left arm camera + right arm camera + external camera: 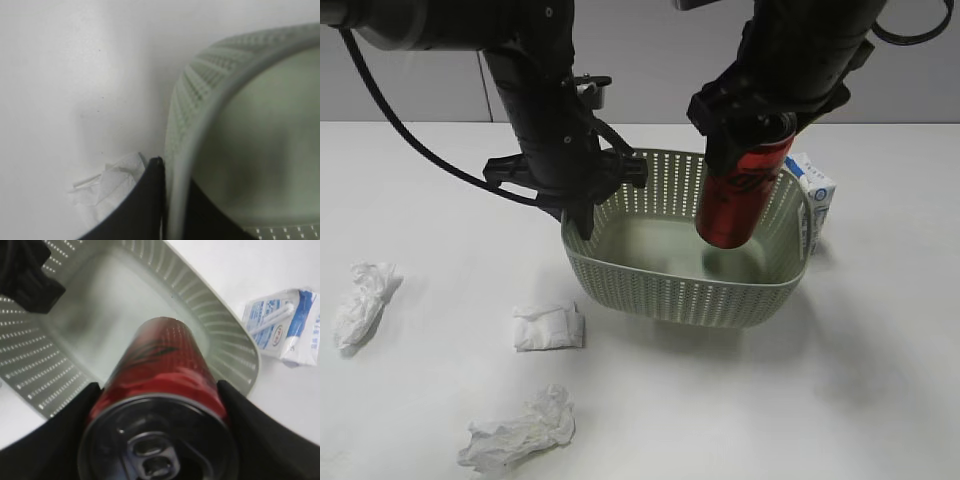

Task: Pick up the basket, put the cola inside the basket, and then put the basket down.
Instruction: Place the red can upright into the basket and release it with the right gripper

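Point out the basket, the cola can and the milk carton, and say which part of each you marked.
basket (680,292): exterior view, on its perforated front wall.
cola can (735,195): exterior view, on its red side below the gripper.
milk carton (280,330): right wrist view, on its white-and-blue top face.

The left hand (582,212) is clamped on the basket (670,290) rim; the right hand (748,140) is held above it, closed around the cola (740,195).
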